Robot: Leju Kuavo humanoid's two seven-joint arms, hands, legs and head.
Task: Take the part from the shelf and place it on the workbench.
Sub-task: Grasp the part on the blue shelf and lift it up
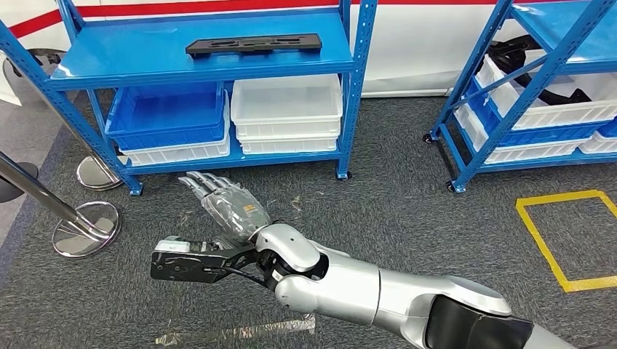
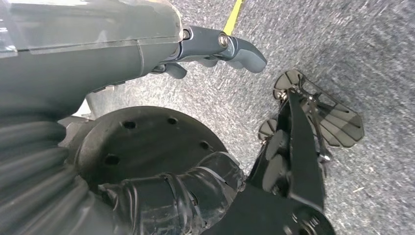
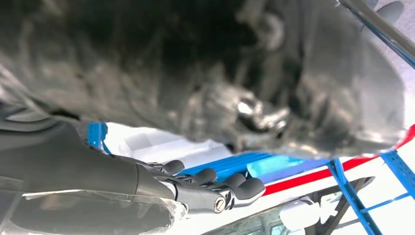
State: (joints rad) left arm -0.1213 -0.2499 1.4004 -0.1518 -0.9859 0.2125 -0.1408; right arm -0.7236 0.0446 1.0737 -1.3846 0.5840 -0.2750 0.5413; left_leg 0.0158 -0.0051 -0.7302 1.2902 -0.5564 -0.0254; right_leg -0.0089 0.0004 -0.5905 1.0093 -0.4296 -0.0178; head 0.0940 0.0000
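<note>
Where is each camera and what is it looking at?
Head view: high up, facing down at the blue shelf with the black part; the right hand reaches toward it.
Left wrist view: behind the left hand, facing the grey floor.
Right wrist view: behind the right hand, facing the shelf.
Head and right wrist views share the shelf and right hand.

Head view looks down at the blue shelf [image 1: 204,54], shared with the close right wrist view.

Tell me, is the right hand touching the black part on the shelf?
Apart. The head view shows the right hand low over the floor, the black part far above on the shelf.
</note>
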